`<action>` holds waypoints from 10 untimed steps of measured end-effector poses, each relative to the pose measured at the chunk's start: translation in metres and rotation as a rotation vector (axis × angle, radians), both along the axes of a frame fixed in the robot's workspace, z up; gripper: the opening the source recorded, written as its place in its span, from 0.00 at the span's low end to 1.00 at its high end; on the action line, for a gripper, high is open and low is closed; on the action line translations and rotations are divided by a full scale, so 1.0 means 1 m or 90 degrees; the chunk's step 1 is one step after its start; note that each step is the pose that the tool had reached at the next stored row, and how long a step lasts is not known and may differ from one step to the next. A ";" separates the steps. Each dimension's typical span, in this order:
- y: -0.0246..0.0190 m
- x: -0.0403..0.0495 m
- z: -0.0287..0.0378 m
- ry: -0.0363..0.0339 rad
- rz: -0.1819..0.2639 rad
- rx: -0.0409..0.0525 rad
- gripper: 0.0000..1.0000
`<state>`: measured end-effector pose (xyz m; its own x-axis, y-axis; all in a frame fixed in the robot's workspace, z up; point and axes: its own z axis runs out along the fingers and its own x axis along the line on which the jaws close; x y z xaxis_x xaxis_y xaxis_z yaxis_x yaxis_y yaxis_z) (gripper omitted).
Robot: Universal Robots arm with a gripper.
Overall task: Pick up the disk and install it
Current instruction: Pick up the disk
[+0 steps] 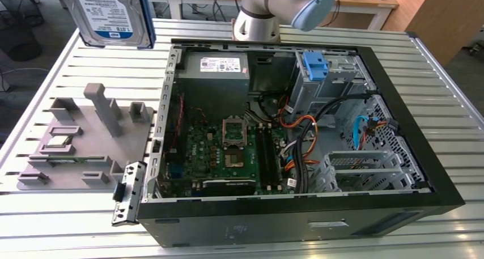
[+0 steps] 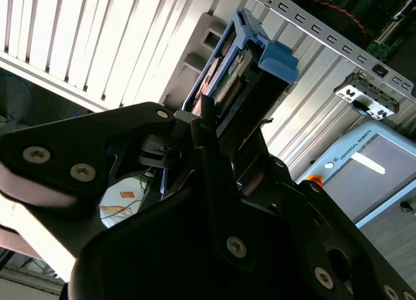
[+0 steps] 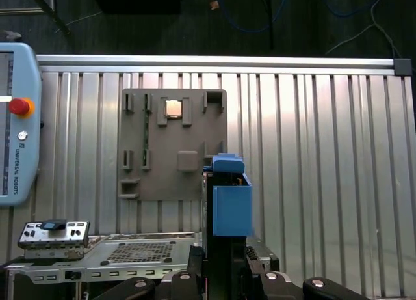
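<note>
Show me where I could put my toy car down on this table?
Bare table runs beside the case at the exterior view's right, and between the grey plate and the near edge at its left. Inside the case it's crowded with cables.

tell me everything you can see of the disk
The disk is a flat silver metal drive with a white-and-blue label, clipped in a blue plastic frame. It hangs upright, clear of the table and outside the open case, at the exterior view's upper left. The gripper is clamped on it in the second wrist view.
</note>
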<state>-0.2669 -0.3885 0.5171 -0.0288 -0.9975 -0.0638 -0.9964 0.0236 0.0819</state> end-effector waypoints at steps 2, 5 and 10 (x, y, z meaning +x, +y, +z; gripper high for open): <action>-0.0009 0.0001 -0.0004 0.0000 0.000 -0.0002 0.35; -0.0022 0.0003 -0.0009 0.0000 0.000 -0.0005 0.35; -0.0036 0.0006 -0.0016 0.0000 0.000 -0.0006 0.35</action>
<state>-0.2664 -0.3920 0.5155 -0.0289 -0.9976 -0.0629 -0.9964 0.0237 0.0818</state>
